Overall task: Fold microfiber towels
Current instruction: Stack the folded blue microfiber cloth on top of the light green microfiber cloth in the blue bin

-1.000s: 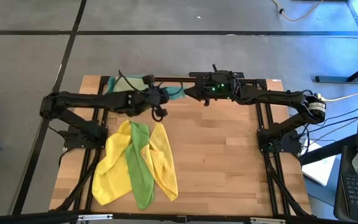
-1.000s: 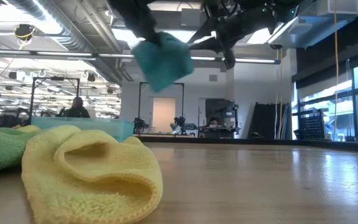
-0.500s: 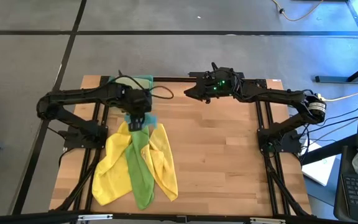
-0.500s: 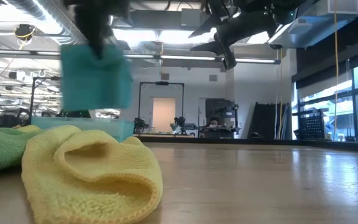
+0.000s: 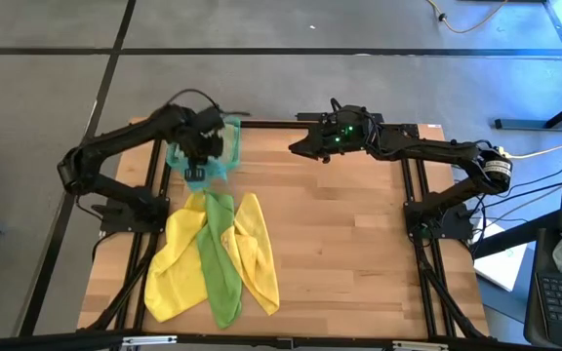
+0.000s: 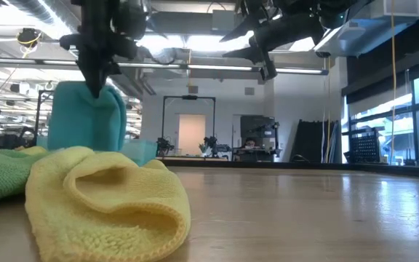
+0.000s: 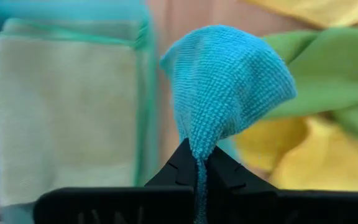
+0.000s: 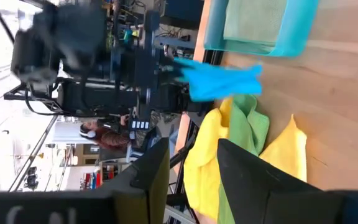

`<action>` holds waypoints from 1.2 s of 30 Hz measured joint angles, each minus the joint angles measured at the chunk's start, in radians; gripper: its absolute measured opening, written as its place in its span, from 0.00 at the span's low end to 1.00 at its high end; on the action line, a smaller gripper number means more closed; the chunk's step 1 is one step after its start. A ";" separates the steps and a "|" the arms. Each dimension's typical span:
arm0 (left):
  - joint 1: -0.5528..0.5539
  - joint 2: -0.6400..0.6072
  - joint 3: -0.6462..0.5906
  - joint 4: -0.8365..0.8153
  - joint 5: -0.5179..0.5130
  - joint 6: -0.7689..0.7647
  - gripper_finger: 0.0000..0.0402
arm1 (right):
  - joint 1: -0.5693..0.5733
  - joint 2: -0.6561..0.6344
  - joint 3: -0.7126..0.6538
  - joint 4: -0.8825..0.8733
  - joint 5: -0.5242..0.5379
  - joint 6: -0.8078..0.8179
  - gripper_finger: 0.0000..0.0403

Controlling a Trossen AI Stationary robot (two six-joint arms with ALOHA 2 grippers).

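My two arms are matte black, built of slim jointed links on black frame rails. The left arm (image 5: pixel 115 151) carries a loose black cable looping over its wrist. The right arm (image 5: pixel 427 151) shows a small green light near its wrist and a round silver-and-black joint at the elbow. The fingers (image 8: pixel 247 171) are dark, flat and tapered.
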 joint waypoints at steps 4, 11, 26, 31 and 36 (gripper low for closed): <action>0.118 0.011 0.000 0.016 -0.016 0.164 0.00 | 0.000 0.000 0.000 0.000 0.000 -0.017 0.34; 0.255 0.112 0.000 0.059 -0.017 0.292 0.00 | 0.000 0.000 0.000 0.000 0.000 -0.036 0.34; 0.318 0.281 0.050 0.265 -0.061 0.260 0.00 | 0.000 0.000 0.000 0.000 -0.073 -0.033 0.34; 0.345 0.314 0.056 0.316 -0.065 0.244 0.00 | 0.000 0.000 0.000 0.000 -0.072 -0.034 0.34; 0.356 0.373 0.055 0.314 -0.080 0.210 0.00 | 0.000 0.000 0.000 0.000 -0.075 -0.034 0.34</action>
